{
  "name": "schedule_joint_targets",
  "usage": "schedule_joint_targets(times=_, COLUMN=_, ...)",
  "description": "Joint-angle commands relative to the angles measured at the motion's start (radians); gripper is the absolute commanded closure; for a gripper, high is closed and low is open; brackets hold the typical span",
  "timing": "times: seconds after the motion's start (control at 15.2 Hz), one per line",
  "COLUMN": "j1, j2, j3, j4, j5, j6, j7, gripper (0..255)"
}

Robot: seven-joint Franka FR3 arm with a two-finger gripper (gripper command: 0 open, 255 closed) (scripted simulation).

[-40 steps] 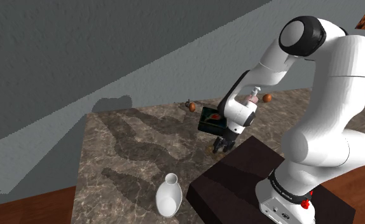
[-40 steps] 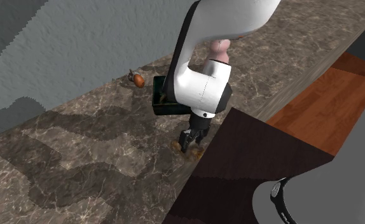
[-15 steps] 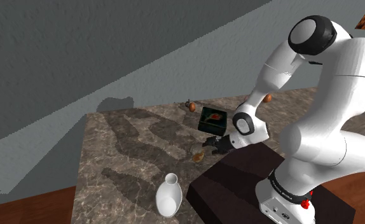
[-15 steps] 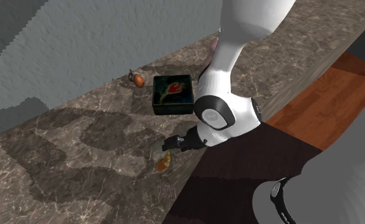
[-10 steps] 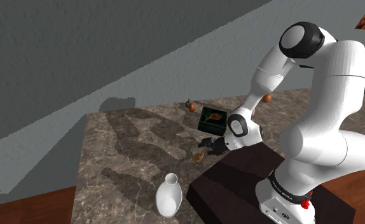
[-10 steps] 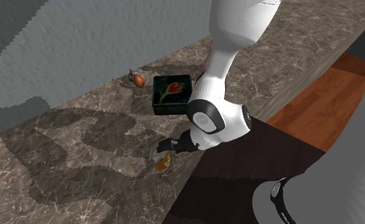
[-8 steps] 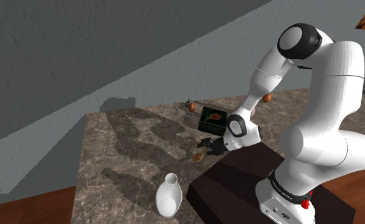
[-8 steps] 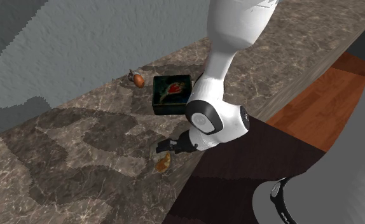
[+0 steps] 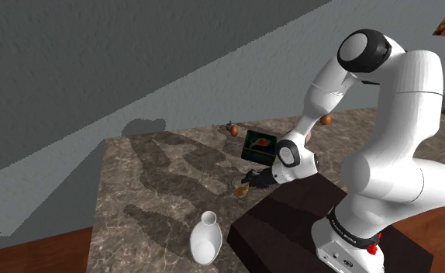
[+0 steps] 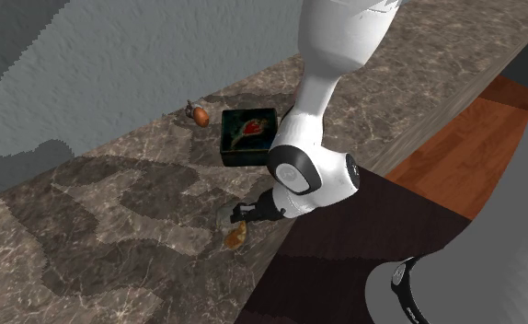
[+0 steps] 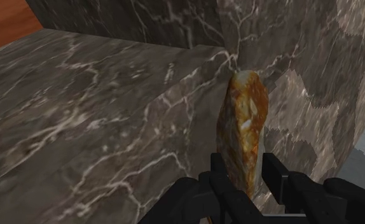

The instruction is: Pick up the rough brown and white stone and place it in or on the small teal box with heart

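Stone (image 11: pixel 243 121) clasped between gripper (image 11: pixel 245 164) fingers, wrist view; shoulder view adds box (image 9: pixel 258 145).

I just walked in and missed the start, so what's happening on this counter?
The white arm's black jaws are closed around a rough brown and white stone beside the stand, low over the marble counter. The dark teal box sits just beyond, and the stone is not yet on it.
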Motion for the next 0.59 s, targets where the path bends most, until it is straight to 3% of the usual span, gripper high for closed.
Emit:
schedule_joint_targets(times=0.0, j1=0.0, j2=0.0, j3=0.0, j4=0.0, j5=0.0, j6=0.0, j7=0.0, gripper=255)
schedule_joint_targets(times=0.53, j1=-0.005, j2=-0.018, j3=0.009, j4=-0.01, j5=-0.001, j6=0.005, j7=0.01, gripper=255)
